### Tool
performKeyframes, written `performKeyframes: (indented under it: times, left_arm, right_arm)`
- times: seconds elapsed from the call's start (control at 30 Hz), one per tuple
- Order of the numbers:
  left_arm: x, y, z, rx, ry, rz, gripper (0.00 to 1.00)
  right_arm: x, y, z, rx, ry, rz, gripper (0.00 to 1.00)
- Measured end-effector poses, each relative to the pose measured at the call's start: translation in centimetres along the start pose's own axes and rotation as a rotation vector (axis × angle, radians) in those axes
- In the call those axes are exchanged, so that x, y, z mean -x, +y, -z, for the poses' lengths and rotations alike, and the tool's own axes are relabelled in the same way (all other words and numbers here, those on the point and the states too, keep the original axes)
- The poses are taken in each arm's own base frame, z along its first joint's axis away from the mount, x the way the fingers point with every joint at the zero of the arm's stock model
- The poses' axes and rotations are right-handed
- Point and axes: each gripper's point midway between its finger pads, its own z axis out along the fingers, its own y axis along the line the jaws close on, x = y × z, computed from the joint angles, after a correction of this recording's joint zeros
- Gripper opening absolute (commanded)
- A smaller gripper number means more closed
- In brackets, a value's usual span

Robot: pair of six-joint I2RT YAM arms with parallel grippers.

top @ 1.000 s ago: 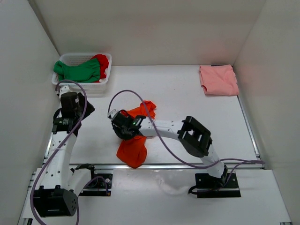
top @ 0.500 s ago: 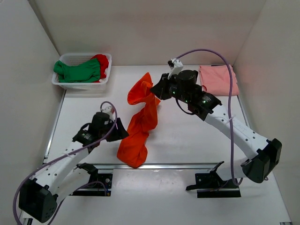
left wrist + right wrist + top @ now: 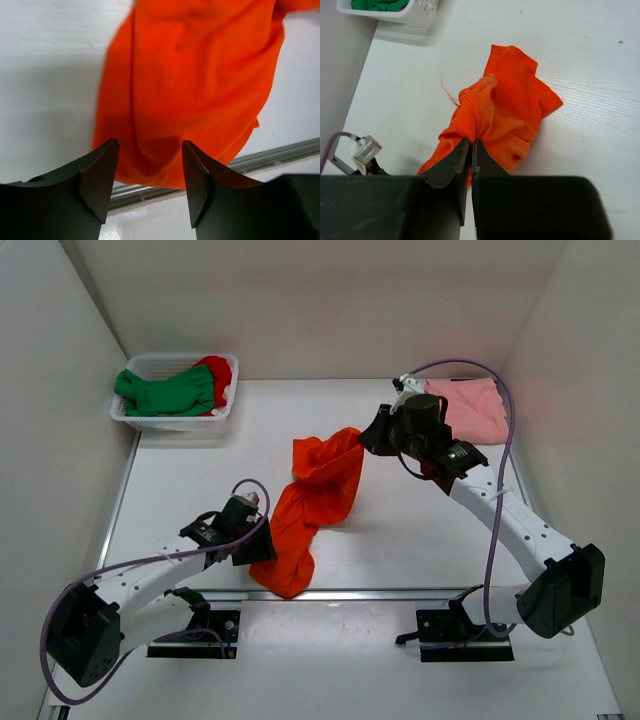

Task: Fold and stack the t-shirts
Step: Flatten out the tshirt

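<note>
We have the right gripper [image 3: 471, 144] clamped tight on a bunched hem of the orange t-shirt [image 3: 318, 495]. It's held up off the table [image 3: 420, 540] w/ the cloth hanging in a diagonal drape toward the near edge, where its lower end lies on the table. We read that as a lift to let gravity pull the shirt long & show its edges, b/c a crumpled heap can't be folded.

Our left gripper [image 3: 148, 150] sits low at that near end, jaws apart, nothing between them. Orange cloth lies just beyond it, so it's prob. lined up to take a second corner & spread the shirt flat btw both arms. No grasp there yet.

The pink t-shirt [image 3: 466, 410] lies folded at the far right corner of the table, i.e. the stack's base, as we judge it. The green t-shirt [image 3: 165, 392] & red t-shirt [image 3: 218, 370] lie crumpled in the white basket [image 3: 172, 420] at far left. So approx one of four is done.
</note>
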Motion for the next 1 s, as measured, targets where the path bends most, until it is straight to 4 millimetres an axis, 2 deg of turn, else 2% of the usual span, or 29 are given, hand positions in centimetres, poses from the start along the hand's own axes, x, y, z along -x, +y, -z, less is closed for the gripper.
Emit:
performKeyframes:
  times: [0.1, 0.13, 0.17, 0.23, 0.27, 0.37, 0.43, 0.53, 0.6, 0.63, 0.7, 0.73, 0.8, 0.87, 0.93, 1.0]
  left_arm:
    - [-1.3, -0.3, -0.4, 0.009, 0.045, -0.022, 0.60]
    - [-1.5, -0.2, -0.6, 0.016, 0.059, -0.022, 0.46]
    - [-1.8, -0.1, -0.8, 0.025, 0.071, -0.020, 0.26]
    - [-2.3, 0.3, -1.2, 0.056, 0.099, -0.028, 0.05]
    - [-2.6, 0.3, -1.3, 0.066, 0.117, -0.038, 0.00]
    - [-2.0, -0.3, -0.9, 0.086, 0.137, -0.063, 0.00]
    - [0.5, -1.5, 0.5, 0.073, 0.098, -0.060, 0.00]
    - [9.2, -4.8, 4.9, 0.010, -0.090, -0.027, 0.00]
    - [15.9, -6.9, 9.8, -0.038, -0.253, -0.015, 0.00]
    - [19.4, -7.8, 12.8, -0.060, -0.350, -0.008, 0.00]
    - [24.2, -9.0, 18.5, -0.085, -0.507, -0.006, 0.00]
    - [25.8, -9.5, 21.1, -0.097, -0.578, -0.008, 0.00]
    - [27.3, -10.0, 25.3, -0.111, -0.669, -0.016, 0.00]
    - [27.8, -10.0, 28.3, -0.117, -0.727, -0.019, 0.00]
    - [27.9, -9.6, 30.0, -0.107, -0.754, -0.018, 0.00]
    - [27.9, -9.3, 31.0, -0.092, -0.766, -0.018, 0.00]
  right_arm:
    - [0.4, -0.2, 0.2, -0.002, -0.010, 0.001, 0.00]
    - [0.5, -0.4, 0.3, -0.006, -0.012, -0.001, 0.00]
    - [0.5, -0.5, 0.3, -0.007, -0.013, -0.002, 0.00]
    - [0.6, -0.8, 0.3, -0.010, -0.015, -0.003, 0.00]
    - [0.8, -1.0, 0.4, -0.013, -0.017, -0.005, 0.00]
    - [1.3, -2.0, 0.9, -0.024, -0.030, -0.014, 0.00]
    - [2.4, -3.3, 1.6, -0.039, -0.052, -0.031, 0.00]
    - [5.0, -5.9, 3.7, -0.077, -0.107, -0.071, 0.00]
    - [7.5, -7.1, 5.5, -0.095, -0.166, -0.087, 0.00]
    - [9.1, -7.5, 6.7, -0.100, -0.202, -0.092, 0.00]
    - [12.1, -7.7, 9.4, -0.102, -0.289, -0.092, 0.00]
    - [13.3, -7.6, 11.1, -0.101, -0.333, -0.086, 0.00]
    - [15.1, -7.4, 14.5, -0.106, -0.416, -0.069, 0.01]
    - [16.2, -6.8, 17.7, -0.113, -0.480, -0.051, 0.00]
    - [17.2, -6.0, 20.3, -0.116, -0.530, -0.029, 0.00]
    - [17.8, -4.9, 21.8, -0.110, -0.557, -0.007, 0.01]
